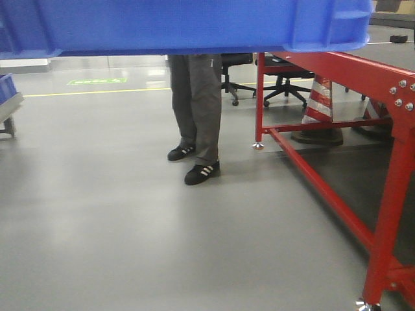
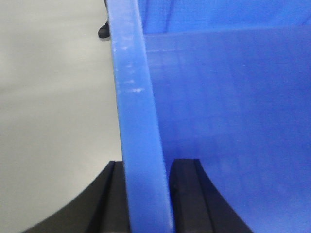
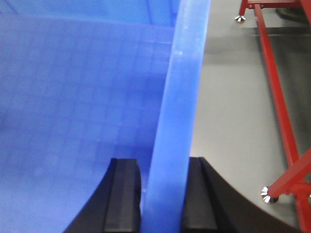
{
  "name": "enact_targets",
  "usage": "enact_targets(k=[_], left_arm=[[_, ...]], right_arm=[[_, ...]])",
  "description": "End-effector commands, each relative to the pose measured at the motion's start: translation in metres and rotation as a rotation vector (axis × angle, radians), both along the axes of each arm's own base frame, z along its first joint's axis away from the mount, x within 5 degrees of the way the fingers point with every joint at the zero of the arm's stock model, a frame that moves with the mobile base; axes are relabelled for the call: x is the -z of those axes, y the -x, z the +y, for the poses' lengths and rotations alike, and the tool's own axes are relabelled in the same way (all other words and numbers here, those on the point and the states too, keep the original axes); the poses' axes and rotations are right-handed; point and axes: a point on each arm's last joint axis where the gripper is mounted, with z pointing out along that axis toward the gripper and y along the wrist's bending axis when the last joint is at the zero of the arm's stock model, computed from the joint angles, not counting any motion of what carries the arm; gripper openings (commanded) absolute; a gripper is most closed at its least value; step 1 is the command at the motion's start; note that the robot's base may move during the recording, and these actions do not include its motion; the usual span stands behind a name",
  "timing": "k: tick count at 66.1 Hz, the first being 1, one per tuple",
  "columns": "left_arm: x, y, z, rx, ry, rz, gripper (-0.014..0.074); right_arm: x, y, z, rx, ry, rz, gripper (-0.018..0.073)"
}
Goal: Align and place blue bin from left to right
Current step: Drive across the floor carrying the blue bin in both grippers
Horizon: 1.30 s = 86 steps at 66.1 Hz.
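Observation:
The blue bin (image 1: 181, 26) hangs in the air, and its underside fills the top of the front view. In the left wrist view my left gripper (image 2: 148, 167) is shut on the bin's left rim (image 2: 131, 97), one black finger (image 2: 114, 194) outside the wall and the other inside. In the right wrist view my right gripper (image 3: 163, 167) is shut on the right rim (image 3: 187, 73), again with one finger (image 3: 124, 194) inside and one outside. The bin's gridded floor (image 3: 73, 97) holds nothing.
A red metal table frame (image 1: 337, 71) stands on the right, its legs and feet (image 3: 277, 92) close beside the bin. A person's legs (image 1: 194, 110) are ahead. Behind them are an office chair (image 1: 285, 81) and a striped cone (image 1: 319, 100). Another blue bin (image 1: 5, 87) sits at far left.

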Motion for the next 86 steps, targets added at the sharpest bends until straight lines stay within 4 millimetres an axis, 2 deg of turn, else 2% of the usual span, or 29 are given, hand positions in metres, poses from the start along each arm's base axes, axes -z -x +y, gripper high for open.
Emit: enact_targets(k=[1, 86], left_arm=[[-0.0202, 0.0075, -0.0042, 0.038, 0.048, -0.125, -0.0111], [-0.0203, 0.0073, -0.0032, 0.032, 0.035, -0.128, -0.0111]], right_arm=[[-0.0200, 0.0075, 0.0013, -0.027, -0.042, -0.117, -0.0153], [-0.0200, 0.0075, 0.0013, -0.027, -0.042, -0.117, -0.0153]])
